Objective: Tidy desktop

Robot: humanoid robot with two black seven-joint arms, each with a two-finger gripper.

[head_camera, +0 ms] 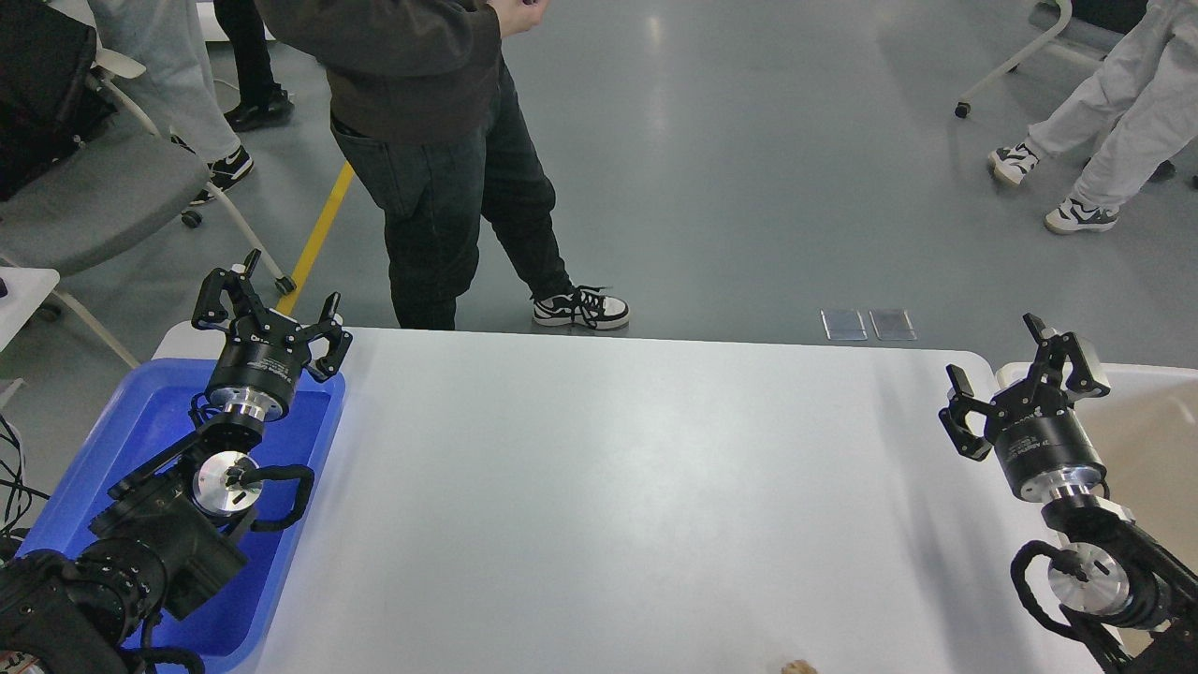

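The desktop (pixel 618 487) is a wide white tabletop with rounded corners that fills the middle of the head view. Its surface is bare except for a small tan thing (pixel 797 667) at the near edge, cut off by the frame. My left gripper (pixel 271 304) is open and empty above the far end of the blue tray (pixel 122 440). My right gripper (pixel 1020 379) is open and empty above the desktop's right edge, next to the beige-white tub (pixel 1151 440).
A person in dark clothes (pixel 449 159) stands just behind the desktop's far edge. A grey office chair (pixel 84 197) is at the far left. Another person in light trousers (pixel 1104 112) is at the far right.
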